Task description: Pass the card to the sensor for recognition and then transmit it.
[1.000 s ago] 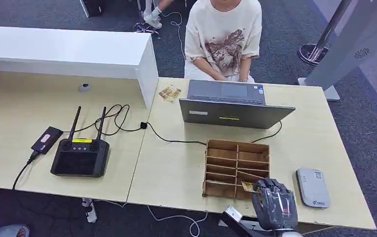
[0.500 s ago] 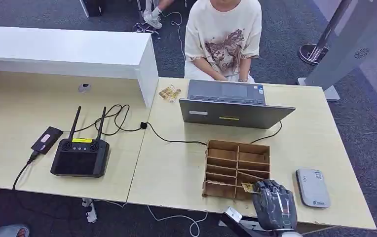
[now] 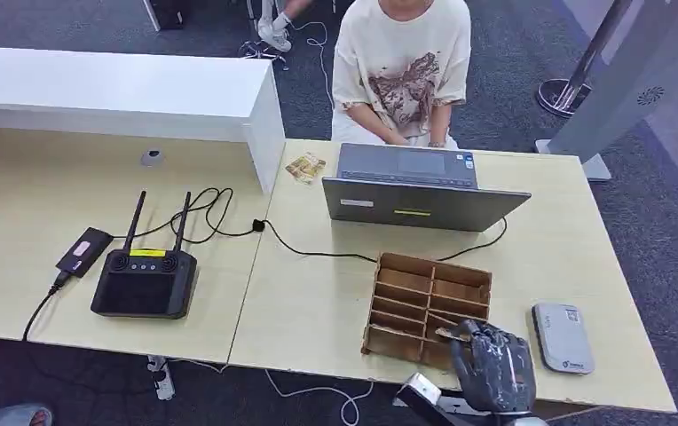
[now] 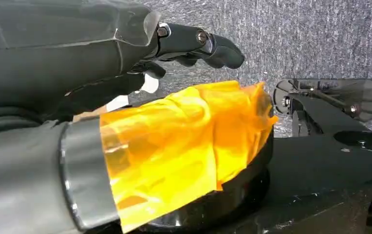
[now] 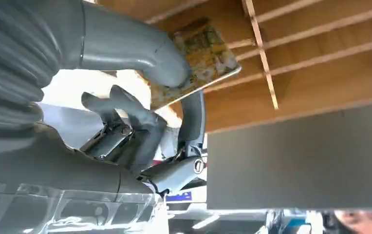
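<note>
Card (image 5: 201, 58) pinched in right hand (image 3: 493, 366)

Head view — taken from high on the robot's body, facing forward and down over the table (image 3: 318, 293), far enough back to take in the wooden divider box (image 3: 429, 306), the laptop (image 3: 420, 191) and a seated person beyond it. Right wrist view — taken close behind the right robot hand (image 5: 125, 122), turned, looking past it at the box partitions (image 5: 291, 53) and the laptop's grey back (image 5: 301, 156), both shared with the head view. Left wrist view — taken close behind the left robot hand (image 4: 77, 73), facing grey carpet (image 4: 310, 44).
</note>
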Robot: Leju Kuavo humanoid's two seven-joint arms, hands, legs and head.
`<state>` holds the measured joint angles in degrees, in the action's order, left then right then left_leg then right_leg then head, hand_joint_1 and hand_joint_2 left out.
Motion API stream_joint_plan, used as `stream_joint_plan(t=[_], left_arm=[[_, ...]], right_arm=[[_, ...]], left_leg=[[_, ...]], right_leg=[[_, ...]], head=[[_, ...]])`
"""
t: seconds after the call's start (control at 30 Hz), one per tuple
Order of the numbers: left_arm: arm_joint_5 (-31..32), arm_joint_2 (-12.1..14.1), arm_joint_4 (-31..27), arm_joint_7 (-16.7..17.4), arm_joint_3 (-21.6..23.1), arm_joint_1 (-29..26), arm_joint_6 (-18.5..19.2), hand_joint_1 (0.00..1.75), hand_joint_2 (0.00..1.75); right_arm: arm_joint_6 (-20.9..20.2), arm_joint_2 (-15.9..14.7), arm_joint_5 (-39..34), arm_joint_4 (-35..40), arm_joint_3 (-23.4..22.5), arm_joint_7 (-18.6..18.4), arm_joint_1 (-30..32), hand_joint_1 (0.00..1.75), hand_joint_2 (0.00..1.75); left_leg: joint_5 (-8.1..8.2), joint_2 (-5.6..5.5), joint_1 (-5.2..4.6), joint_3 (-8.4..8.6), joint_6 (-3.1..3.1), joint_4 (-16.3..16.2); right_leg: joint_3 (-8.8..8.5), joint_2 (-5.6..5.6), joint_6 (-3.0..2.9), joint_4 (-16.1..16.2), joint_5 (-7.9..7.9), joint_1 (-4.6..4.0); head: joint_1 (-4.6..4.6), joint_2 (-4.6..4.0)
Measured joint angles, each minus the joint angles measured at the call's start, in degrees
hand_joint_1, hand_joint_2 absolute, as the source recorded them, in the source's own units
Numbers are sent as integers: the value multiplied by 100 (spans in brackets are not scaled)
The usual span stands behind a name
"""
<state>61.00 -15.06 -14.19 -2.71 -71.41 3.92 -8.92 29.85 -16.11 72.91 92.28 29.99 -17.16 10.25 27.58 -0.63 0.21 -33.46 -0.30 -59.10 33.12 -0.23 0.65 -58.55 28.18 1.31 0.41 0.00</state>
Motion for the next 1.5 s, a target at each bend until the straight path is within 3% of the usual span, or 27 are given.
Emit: stream_joint_plan(t=[0.2, 0.37, 0.77, 1.2, 1.5], left_arm=[[-42, 0, 0, -57, -7, -1, -17, 0, 0], [-72, 0, 0, -94, -15, -4, -17, 0, 0], [-122, 2, 0, -212, -50, -8, -81, 0, 0], [-122, 2, 0, -264, -59, -8, -87, 0, 0], [-122, 4, 0, -269, -59, -8, -87, 0, 0]], right_arm=[[203, 9, -892, 159, -55, 635, 43, 171, 175], [228, 9, -1277, 279, -118, 890, 66, 169, 175], [-24, -33, -3132, 798, -262, 2402, 188, 171, 175], [-393, -35, -3558, 1136, -483, 3111, 105, 173, 175], [-448, -35, -3519, 1279, -625, 3185, -30, 175, 175]], left_leg=[[0, 0, 0, 0, 0, 0], [0, 0, 0, 0, 0, 0], [0, 0, 0, 0, 0, 0], [0, 0, 0, 0, 0, 0], [-1, 0, 0, 1, 0, 0]], right_leg=[[0, 0, 0, 0, 0, 0], [0, 0, 0, 0, 0, 0], [0, 0, 0, 0, 0, 0], [-1, 0, 0, 0, -1, 0], [-2, -1, 0, 0, -1, 0]], head=[[-2, 0], [-2, 0], [0, 0], [-2, 0], [-2, 0]])
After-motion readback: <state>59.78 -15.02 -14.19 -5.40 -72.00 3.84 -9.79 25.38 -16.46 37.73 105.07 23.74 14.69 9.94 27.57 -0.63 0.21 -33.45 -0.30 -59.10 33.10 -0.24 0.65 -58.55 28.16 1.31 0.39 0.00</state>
